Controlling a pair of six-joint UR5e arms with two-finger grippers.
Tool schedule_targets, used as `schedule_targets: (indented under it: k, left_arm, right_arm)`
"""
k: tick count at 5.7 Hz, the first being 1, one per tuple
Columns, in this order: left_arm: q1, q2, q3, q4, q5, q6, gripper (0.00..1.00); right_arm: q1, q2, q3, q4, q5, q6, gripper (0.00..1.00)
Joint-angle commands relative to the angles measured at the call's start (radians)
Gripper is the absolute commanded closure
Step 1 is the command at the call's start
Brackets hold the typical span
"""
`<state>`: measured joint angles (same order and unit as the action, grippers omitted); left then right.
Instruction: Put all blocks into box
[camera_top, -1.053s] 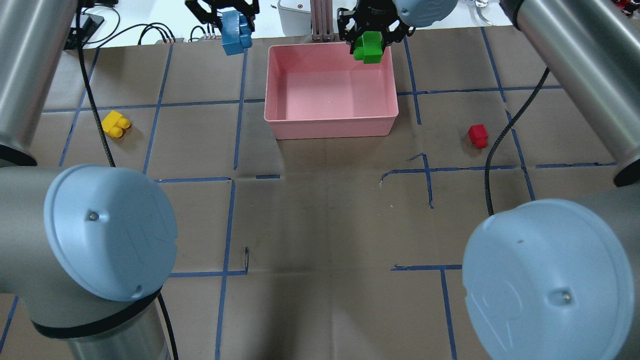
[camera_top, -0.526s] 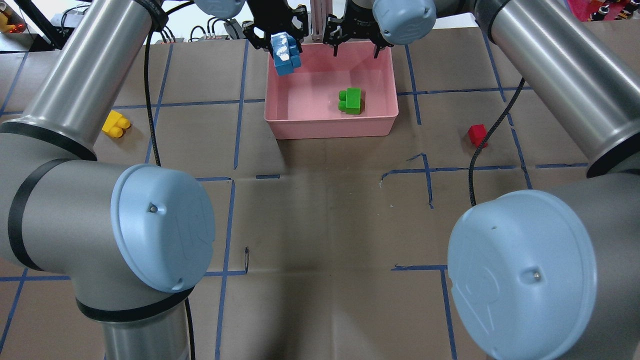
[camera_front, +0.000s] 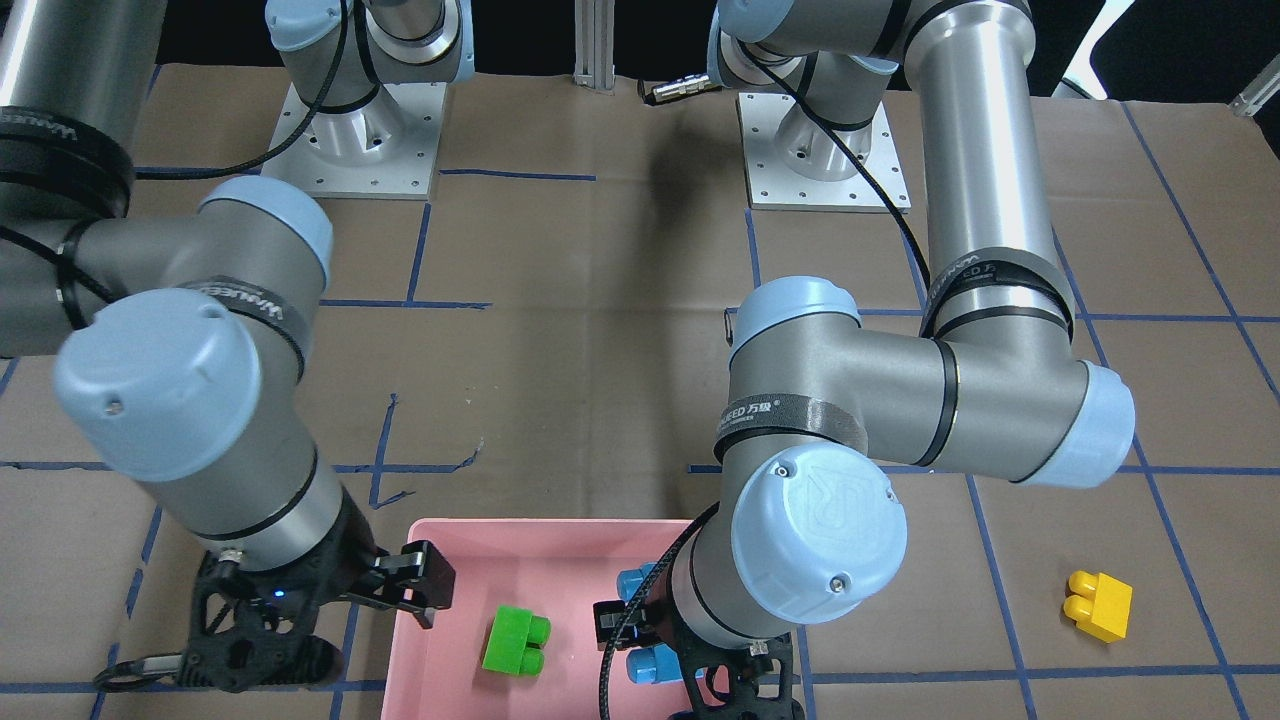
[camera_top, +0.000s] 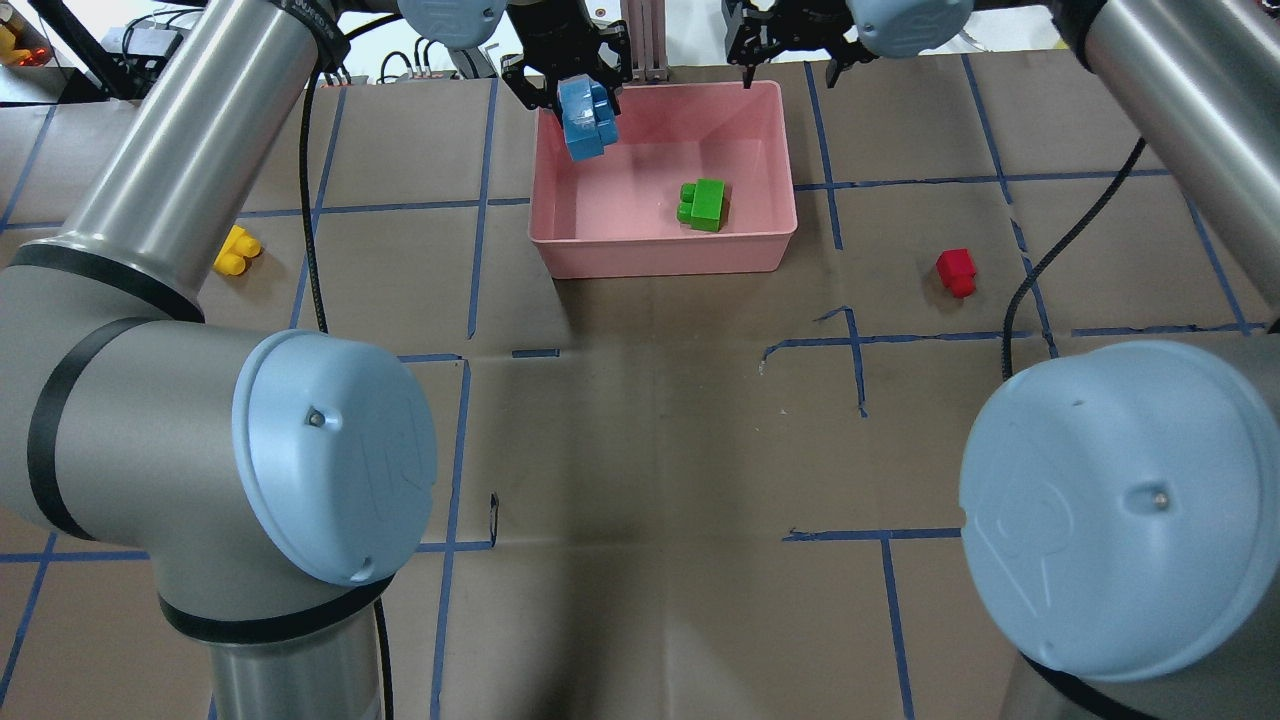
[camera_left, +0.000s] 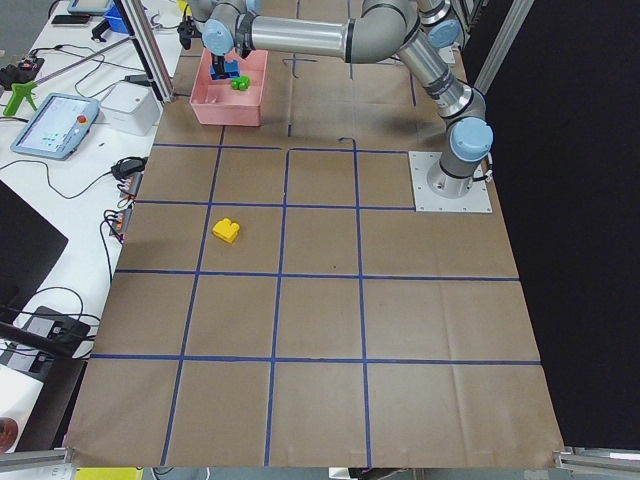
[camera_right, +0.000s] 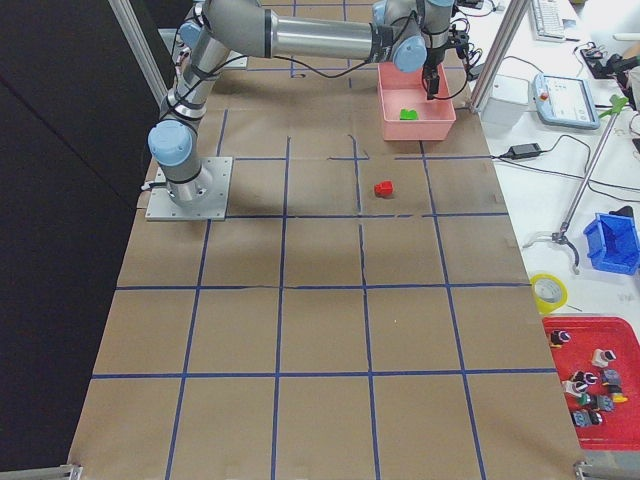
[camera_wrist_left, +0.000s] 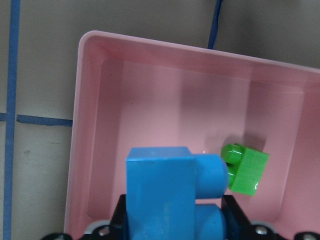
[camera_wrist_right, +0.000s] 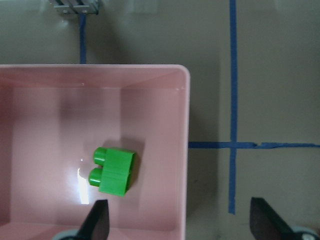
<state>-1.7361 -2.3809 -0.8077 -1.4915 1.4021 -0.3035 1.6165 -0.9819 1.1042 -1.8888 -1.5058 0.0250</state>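
Note:
The pink box (camera_top: 660, 255) sits at the far middle of the table. The green block (camera_top: 705, 204) lies inside it near its right front, also shown in the right wrist view (camera_wrist_right: 114, 171). My left gripper (camera_top: 572, 82) is shut on the light-blue block (camera_top: 587, 118) and holds it above the box's far left corner; the left wrist view shows the block (camera_wrist_left: 160, 195) over the box floor. My right gripper (camera_top: 787, 65) is open and empty above the box's far right corner. The yellow block (camera_top: 236, 250) lies on the table to the left, the red block (camera_top: 956, 271) to the right.
An aluminium post (camera_top: 640, 40) stands just behind the box. Black cables (camera_top: 310, 200) hang along both arms over the table. Blue tape lines cross the brown table cover. Devices and bins lie off the table ends.
My right gripper let the green block go into the box, then moved right, toward the far right corner. My left gripper carried the light-blue block rightward over the box.

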Motion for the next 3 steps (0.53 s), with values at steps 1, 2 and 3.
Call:
schedule_targets:
  k: [1,2,3]
  left_arm:
    - [0.019,0.032,-0.022,0.002,0.012,-0.016,0.01]
    - [0.073,0.081,-0.021,-0.006,0.009,-0.005,0.01]
    - [0.146,0.141,-0.033,-0.033,0.011,0.054,0.01]
  right_arm:
    - [-0.110,-0.029,0.008,0.072,-0.010,-0.164,0.01]
    - [-0.171,-0.027,0.060,0.070,-0.001,-0.282,0.01]
    - [-0.184,-0.035,0.165,0.039,-0.008,-0.286,0.01]
